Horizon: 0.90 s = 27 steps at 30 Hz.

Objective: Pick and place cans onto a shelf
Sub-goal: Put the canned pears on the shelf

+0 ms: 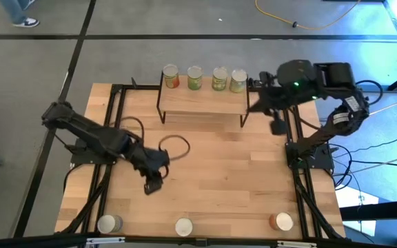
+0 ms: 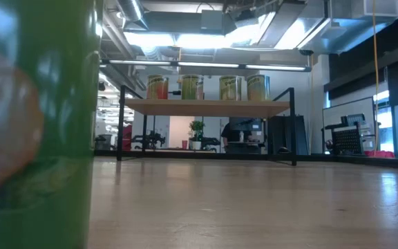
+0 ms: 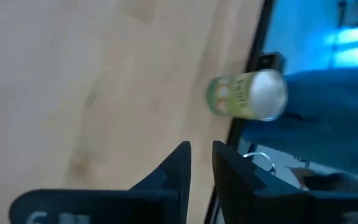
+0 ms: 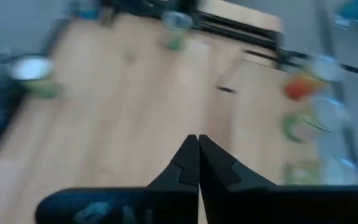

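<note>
The left gripper [image 1: 153, 186] hangs over the near left part of the table [image 1: 233, 179], its fingers a narrow gap apart and holding nothing. Seen from above, a can [image 1: 109, 224] stands at the near left edge, nearer than the gripper and to its left, apart from it. Two more cans [image 1: 184, 226] [image 1: 281, 222] stand along the same near edge, at the middle and the right. Four cans [image 1: 170, 76] [image 1: 194, 77] [image 1: 219, 78] [image 1: 238, 80] stand in a row on the top board of the shelf [image 1: 202, 103] at the far side. The right gripper [image 1: 278, 127] hangs beside the shelf's right end, empty.

From table height, the four cans [image 2: 157, 86] [image 2: 191, 86] [image 2: 229, 87] [image 2: 258, 87] line the shelf board [image 2: 206, 107], and a green can [image 2: 33, 124] stands right against the camera, filling the left of the picture.

In the left wrist view the fingers [image 3: 169, 171] show a slim gap, and a green can [image 3: 247, 94] stands just beyond the tips at the table's edge, untouched.

In the right wrist view the fingertips [image 4: 188, 155] meet, closed on nothing. Blurred cans show across the table [image 4: 36, 71] [image 4: 174, 25], and others on the shelf [image 4: 303, 87].
</note>
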Available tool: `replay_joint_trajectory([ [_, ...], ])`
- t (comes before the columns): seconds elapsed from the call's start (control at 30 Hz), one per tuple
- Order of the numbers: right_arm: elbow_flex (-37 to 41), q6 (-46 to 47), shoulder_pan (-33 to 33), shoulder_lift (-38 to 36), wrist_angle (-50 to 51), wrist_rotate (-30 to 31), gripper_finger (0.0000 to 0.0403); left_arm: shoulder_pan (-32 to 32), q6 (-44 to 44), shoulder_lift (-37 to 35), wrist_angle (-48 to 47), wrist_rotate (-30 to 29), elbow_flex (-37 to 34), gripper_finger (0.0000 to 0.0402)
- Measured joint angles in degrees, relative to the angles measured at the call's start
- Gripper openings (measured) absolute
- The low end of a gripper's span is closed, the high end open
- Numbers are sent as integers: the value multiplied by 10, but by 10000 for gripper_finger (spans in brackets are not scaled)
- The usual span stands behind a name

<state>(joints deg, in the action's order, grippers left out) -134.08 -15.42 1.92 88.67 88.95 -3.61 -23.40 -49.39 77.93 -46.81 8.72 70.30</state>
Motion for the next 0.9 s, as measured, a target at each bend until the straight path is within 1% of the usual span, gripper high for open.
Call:
replay_joint_trajectory([
  [0.07, 0, -4, -14, -5, 12, -27, 0, -17, 2, 20, 42, -1, 0, 60],
  [0.2, 1, -27, -43, -13, 10, -61, 0, -43, 2, 63, 146, -18, 0, 57],
  [0.3, 1, -37, -57, -15, 11, -67, 0, -60, 0, 97, 208, -49, 0, 56],
  [0.37, 1, -37, -61, -15, 11, -65, 0, -71, 0, 123, 235, -54, 0, 56],
  [0.53, 1, -39, -67, -15, 11, -65, 0, -99, 0, 172, 263, -51, 0, 56],
  [0.67, 1, -26, -66, -15, 11, -65, 0, -116, 0, 188, 276, -52, 0, 56],
  [0.9, 1, -12, -66, -15, 11, -65, 0, -134, 15, 189, 272, -112, 0, 56],
])
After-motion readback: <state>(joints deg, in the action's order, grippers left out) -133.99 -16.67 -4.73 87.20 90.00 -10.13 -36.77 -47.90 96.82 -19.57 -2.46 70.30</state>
